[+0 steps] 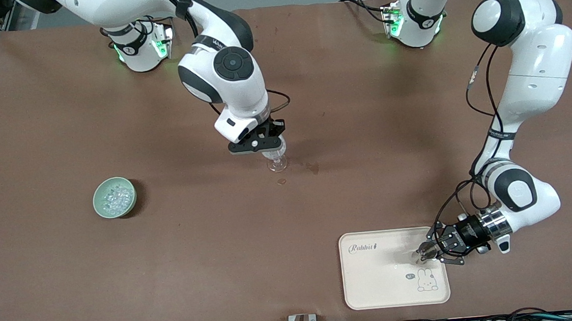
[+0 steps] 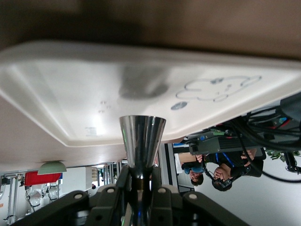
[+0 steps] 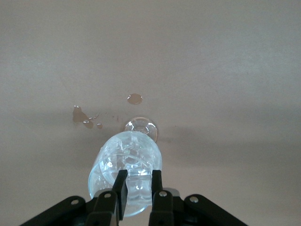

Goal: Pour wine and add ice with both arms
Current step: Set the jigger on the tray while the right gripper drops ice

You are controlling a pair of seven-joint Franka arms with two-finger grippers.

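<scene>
A clear wine glass [image 1: 277, 162] stands in the middle of the table, its bowl [image 3: 123, 157] holding ice chunks. My right gripper [image 1: 271, 149] is just above its rim, and in the right wrist view [image 3: 138, 186] its fingers are shut on a small clear ice chunk. More ice [image 1: 115, 196] lies heaped in a green bowl [image 1: 104, 208] toward the right arm's end. My left gripper [image 1: 426, 251] lies level, low over a cream rabbit tray [image 1: 377, 286]. In the left wrist view [image 2: 141, 181] it is shut on a shiny metal cup [image 2: 142, 136].
Small wet spots [image 1: 281, 182] mark the brown table mat beside the glass, and they also show in the right wrist view [image 3: 135, 99]. The tray [image 2: 56, 94] sits near the table's front edge, toward the left arm's end.
</scene>
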